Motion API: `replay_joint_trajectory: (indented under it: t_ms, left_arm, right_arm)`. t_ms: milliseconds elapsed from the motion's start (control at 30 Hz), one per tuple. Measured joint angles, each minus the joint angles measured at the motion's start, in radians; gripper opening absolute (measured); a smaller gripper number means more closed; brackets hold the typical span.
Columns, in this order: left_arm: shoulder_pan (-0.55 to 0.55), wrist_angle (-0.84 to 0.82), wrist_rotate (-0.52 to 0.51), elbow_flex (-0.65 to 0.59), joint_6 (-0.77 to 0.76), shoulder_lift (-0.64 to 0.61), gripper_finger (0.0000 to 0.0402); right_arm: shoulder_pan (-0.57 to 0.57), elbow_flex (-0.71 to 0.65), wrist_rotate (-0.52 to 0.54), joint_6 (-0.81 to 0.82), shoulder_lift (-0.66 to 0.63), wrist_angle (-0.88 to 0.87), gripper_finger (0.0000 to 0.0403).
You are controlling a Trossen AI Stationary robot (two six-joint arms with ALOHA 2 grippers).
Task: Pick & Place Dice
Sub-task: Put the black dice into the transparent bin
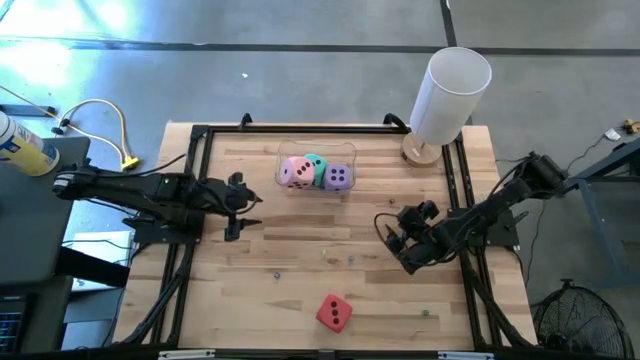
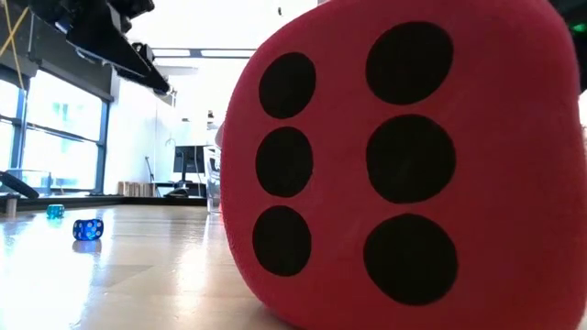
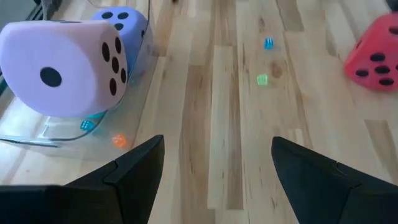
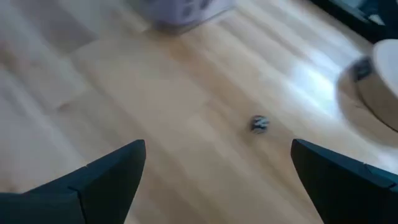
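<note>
Grey concrete floor surrounds a pale wooden tabletop (image 1: 300, 270) in the high view. Upper middle of the frame, a clear container (image 1: 283, 160) holds the pink die (image 1: 295, 172), the teal die (image 1: 316, 163) behind it and the purple die (image 1: 338, 177) on the right. The red die (image 1: 334, 313) sits alone, lower centre, well apart from both arms. At the upper right stands a tall white cylinder (image 1: 448, 95). The left end effector (image 1: 250, 206) hangs at left centre, jaws apart and empty, near the container. The right end effector (image 1: 390, 236) moves at right centre, jaws spread wide, holding nothing.

Low view now: the red die (image 2: 404, 165) fills most of the frame, six pips facing us, and a tiny blue die (image 2: 87, 229) rests at lower left on the wood.

Left wrist view: both dark fingers (image 3: 134, 168) stand apart at the bottom, the pink die (image 3: 62, 65) at upper left, the red die (image 3: 376, 56) at the right edge.

Right wrist view: fingers (image 4: 106, 177) wide apart over bare wood, with one small speckled bead (image 4: 259, 124) at centre.
</note>
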Motion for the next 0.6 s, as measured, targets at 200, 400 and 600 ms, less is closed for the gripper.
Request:
replay_joint_trajectory:
  t_ms: [200, 400, 600]
  left_arm:
    - [-0.012, 0.176, 0.028, -0.137, -0.064, -0.084, 0.0285]
    - [-0.063, 0.324, 0.053, -0.210, -0.088, -0.102, 0.0285]
    - [-0.125, 0.399, 0.054, -0.218, -0.088, -0.093, 0.0285]
  right_arm:
    - [-0.022, -0.165, -0.019, 0.021, -0.132, 0.191, 0.0394]
    - [-0.023, -0.262, -0.014, -0.036, -0.164, 0.389, 0.0394]
    - [-0.070, -0.268, -0.021, -0.067, -0.127, 0.397, 0.0394]
